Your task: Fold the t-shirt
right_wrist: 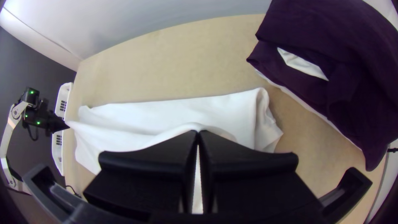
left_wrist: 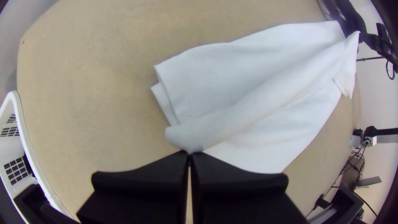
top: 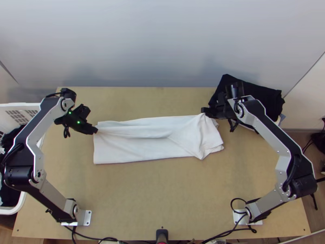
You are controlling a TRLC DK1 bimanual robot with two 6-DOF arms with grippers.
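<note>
Left hand (top: 96,130) closed, fingertips together on the near-left end of a raised crease in the white t-shirt (top: 134,150). Right hand (top: 204,110) also closed, pinching the shirt's far edge toward its other end; tips meet on a lifted ridge of cloth. Shirt is on the table (top: 162,191), between the two hands, as a long narrow strip, folded lengthwise with layers showing at the end by the left hand. A crease runs from the left hand across toward the right one, with a loose slack fold along it. Below the left hand, on the arm-base side, the cloth lies fairly flat with a straight edge. Beside and below the right hand the end is rumpled and doubled over, a corner pointing toward the arm bases.

Pile of dark clothes (top: 260,95) just beside the right hand, on the side away from the left hand, at the table's far corner; some white cloth (right_wrist: 302,64) shows in it. White plastic laundry basket (top: 18,106) to the outer side of the left hand, past the table edge, dark cloth (top: 12,193) inside. Black cables (top: 221,235) well apart from both hands, along the table's near edge
</note>
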